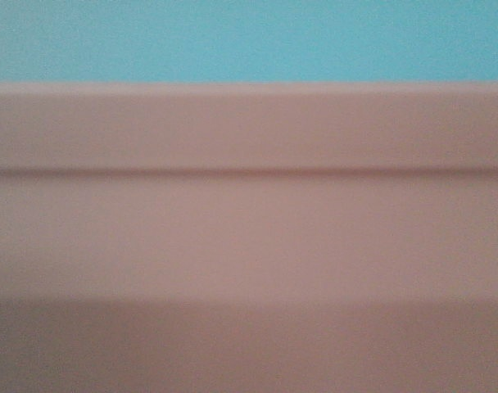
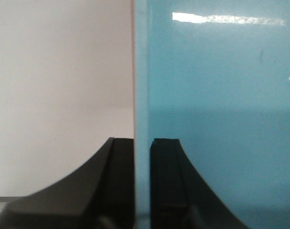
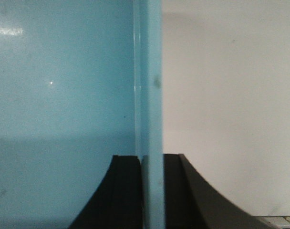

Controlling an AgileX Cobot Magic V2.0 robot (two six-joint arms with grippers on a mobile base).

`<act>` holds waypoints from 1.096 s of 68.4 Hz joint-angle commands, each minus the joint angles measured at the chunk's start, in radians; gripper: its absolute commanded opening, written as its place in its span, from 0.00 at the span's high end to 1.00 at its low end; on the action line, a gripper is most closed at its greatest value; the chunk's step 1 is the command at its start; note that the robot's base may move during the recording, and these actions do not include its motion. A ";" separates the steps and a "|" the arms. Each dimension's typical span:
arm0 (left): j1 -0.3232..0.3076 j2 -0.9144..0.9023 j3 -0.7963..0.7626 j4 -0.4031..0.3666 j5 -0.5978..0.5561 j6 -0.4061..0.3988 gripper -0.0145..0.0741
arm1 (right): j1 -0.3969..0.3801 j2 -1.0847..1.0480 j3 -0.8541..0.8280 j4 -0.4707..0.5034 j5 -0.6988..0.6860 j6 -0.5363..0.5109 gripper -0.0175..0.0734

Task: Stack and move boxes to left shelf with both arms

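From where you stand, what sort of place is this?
Hard to tell, perhaps a storage area: left end effector and right end effector clamp a turquoise tub, a pink tub fills the front view, plain pale surface behind.

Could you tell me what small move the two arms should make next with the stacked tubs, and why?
Probably translate both arms together a little to the left, keeping them level. The left gripper and right gripper each grip a wall of the light turquoise plastic tub, which seems nested in the salmon pink plastic tub filling the front view.
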 commanded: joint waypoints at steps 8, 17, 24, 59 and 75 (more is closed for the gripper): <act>-0.018 -0.039 -0.045 -0.026 0.071 -0.001 0.85 | 0.005 -0.034 -0.031 -0.019 -0.062 0.007 0.75; -0.018 -0.039 -0.045 -0.026 0.071 -0.001 0.85 | 0.005 -0.034 -0.031 -0.019 -0.055 0.007 0.75; -0.018 -0.039 -0.045 -0.026 0.071 -0.001 0.85 | 0.005 -0.034 -0.031 -0.019 -0.040 0.007 0.75; -0.018 -0.039 -0.045 -0.026 0.071 -0.001 0.85 | 0.004 -0.034 -0.031 -0.019 0.011 0.007 0.75; -0.018 -0.039 -0.045 -0.026 0.071 -0.001 0.85 | 0.004 -0.034 -0.031 -0.019 0.011 0.007 0.75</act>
